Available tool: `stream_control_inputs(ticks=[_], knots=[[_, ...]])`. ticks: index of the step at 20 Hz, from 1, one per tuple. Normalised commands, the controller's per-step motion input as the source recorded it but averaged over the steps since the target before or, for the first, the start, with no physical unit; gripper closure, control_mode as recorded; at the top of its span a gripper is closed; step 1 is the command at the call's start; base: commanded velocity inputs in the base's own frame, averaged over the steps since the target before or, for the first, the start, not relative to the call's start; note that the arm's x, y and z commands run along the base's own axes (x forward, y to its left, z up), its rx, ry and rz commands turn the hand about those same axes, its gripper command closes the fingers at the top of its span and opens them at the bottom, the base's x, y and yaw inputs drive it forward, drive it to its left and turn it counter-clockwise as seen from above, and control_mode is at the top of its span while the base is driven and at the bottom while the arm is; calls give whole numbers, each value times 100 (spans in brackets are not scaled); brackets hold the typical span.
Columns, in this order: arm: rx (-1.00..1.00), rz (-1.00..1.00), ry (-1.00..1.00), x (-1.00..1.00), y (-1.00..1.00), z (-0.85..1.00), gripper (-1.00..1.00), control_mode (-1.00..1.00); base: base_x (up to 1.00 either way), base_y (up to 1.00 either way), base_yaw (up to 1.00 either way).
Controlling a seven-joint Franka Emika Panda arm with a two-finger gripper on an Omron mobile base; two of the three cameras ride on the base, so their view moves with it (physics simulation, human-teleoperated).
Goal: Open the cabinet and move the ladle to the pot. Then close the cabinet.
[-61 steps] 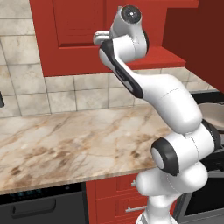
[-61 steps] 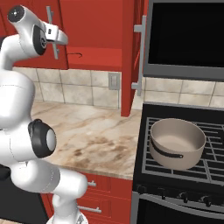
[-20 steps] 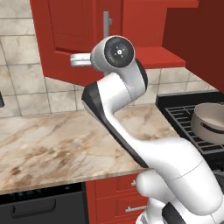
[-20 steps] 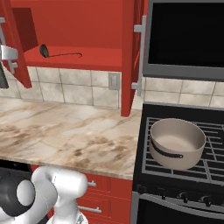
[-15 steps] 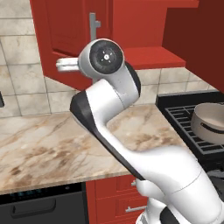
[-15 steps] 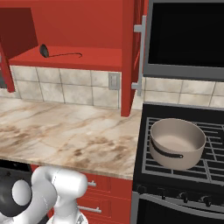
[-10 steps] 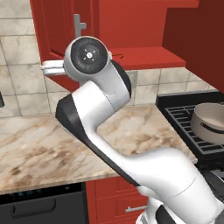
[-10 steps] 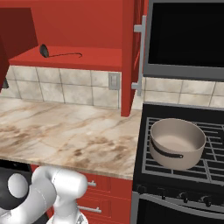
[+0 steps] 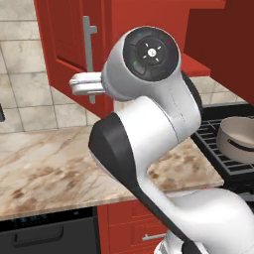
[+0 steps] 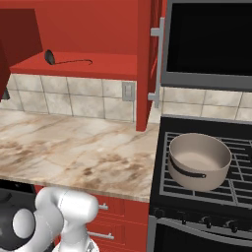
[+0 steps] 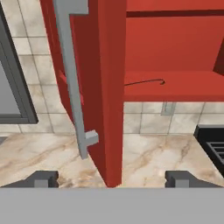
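Note:
The red cabinet (image 10: pixel 83 29) has its left door (image 11: pixel 109 87) swung wide open, and the right door (image 10: pixel 147 59) stands open too. A dark ladle (image 10: pixel 66 59) lies flat on the cabinet's shelf; its thin handle (image 11: pixel 144 82) shows past the door edge. My gripper (image 11: pixel 111 179) is open, fingertips far apart, facing the open door's edge and its silver bar handle (image 11: pixel 72 78). In the left base view my white hand (image 9: pixel 82 83) sits just beside that handle (image 9: pixel 89 59). The grey pot (image 10: pixel 199 160) stands on the stove, far right of the ladle.
A marble counter (image 10: pixel 83 152) runs under the cabinet, with tiled wall behind. The black stove grate (image 10: pixel 236 182) is to the right, with a dark microwave (image 10: pixel 211 42) above it. Red drawers (image 10: pixel 118 216) lie below the counter. My arm's elbow (image 9: pixel 149 54) bulks in front of the cabinet.
The left door has swung further open, and my hand has moved left with it. The ladle and the pot have stayed where they were.

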Motion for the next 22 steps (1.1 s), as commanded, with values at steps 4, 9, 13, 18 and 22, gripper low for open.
stream_control_inputs(ticks=[4, 9, 13, 18, 22], knots=[[2, 7, 0, -69, -100, 0, -100, -100, 0, 0, 0], [8, 16, 0, 12, -98, -5, -100, -100, 0, 0, 0], [20, 27, 0, 61, -69, -24, -100, -100, 0, 0, 0], [19, 31, 0, 66, -17, -32, -100, -100, 0, 0, 0], [16, 29, 0, 77, 0, -29, -100, -100, 0, 0, 0]])
